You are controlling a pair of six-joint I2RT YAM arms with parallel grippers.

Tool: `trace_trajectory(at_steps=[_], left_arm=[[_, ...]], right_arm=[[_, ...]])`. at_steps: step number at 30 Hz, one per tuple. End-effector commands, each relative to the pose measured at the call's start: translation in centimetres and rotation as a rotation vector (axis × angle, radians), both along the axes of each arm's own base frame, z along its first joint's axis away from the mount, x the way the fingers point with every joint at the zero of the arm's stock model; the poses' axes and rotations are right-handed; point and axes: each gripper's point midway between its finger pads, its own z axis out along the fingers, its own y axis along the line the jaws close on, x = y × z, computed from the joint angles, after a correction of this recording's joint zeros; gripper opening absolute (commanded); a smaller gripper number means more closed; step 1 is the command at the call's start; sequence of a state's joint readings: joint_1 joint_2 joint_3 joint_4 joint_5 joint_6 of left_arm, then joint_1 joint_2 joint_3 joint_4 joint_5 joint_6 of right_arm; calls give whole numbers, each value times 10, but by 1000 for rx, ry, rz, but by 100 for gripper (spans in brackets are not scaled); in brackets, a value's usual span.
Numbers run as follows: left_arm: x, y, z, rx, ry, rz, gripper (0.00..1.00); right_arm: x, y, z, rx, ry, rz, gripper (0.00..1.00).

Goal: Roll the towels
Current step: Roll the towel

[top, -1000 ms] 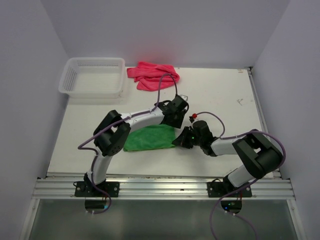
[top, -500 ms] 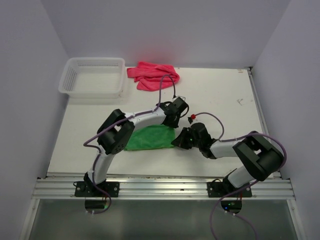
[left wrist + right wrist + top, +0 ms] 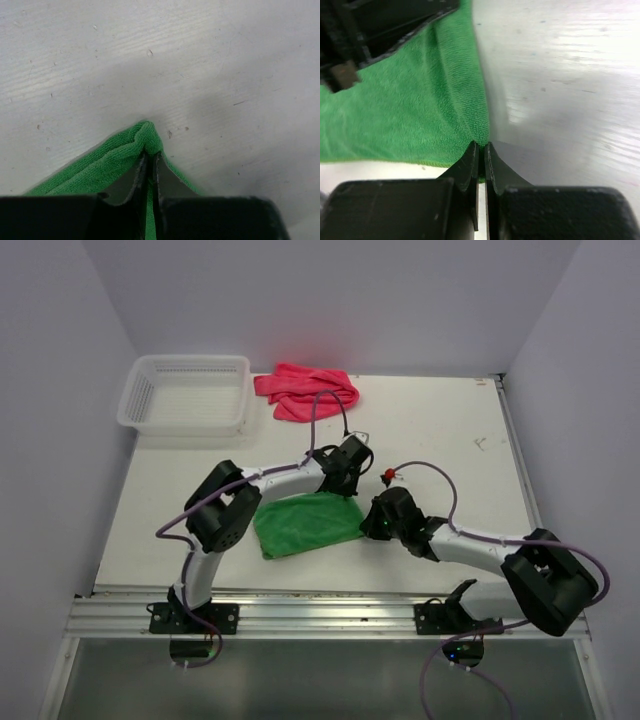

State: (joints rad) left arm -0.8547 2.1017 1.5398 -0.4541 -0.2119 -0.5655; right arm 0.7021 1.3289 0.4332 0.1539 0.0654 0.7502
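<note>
Upper left of top view: mesh basket (image 3: 185,392), both towels lie outside it. Pink towel (image 3: 305,390) bunched just right of it. Green towel (image 3: 300,527) flat mid-frame on table (image 3: 450,430), btwn the arms. L gripper (image 3: 149,159) pinches green towel's upper-right corner, jaws pressed onto the cloth. R gripper (image 3: 481,150) nips its lower-right corner likewise. From above, both grips are hidden. Wrist views cut off most of the towel. Dark blurry hardware (image 3: 370,30) upper left of R wrist view, can't ID.
</note>
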Motion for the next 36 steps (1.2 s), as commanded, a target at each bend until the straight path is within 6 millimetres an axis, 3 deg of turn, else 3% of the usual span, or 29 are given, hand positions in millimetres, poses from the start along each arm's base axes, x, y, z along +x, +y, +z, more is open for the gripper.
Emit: trace_trajectory(at_steps=[1, 9, 13, 19, 22, 26, 36], left_arm=[[26, -15, 58, -193, -151, 39, 9], [28, -33, 67, -327, -159, 21, 7], [28, -30, 63, -333, -149, 24, 7], [26, -23, 60, -360, -142, 28, 7], [27, -19, 62, -366, -146, 31, 7], [26, -14, 60, -363, -145, 33, 7], [20, -4, 47, -356, -128, 42, 7]], right_arm=[[-12, -38, -4, -215, 21, -7, 0], [-10, -51, 16, -329, -8, 17, 0], [-13, -60, 17, -377, -8, 22, 0], [-11, -58, 23, -421, -23, 43, 0], [-12, -47, 26, -422, -49, 88, 0], [-16, -35, 24, -419, -56, 136, 0], [-20, -34, 5, -473, -11, 167, 0]])
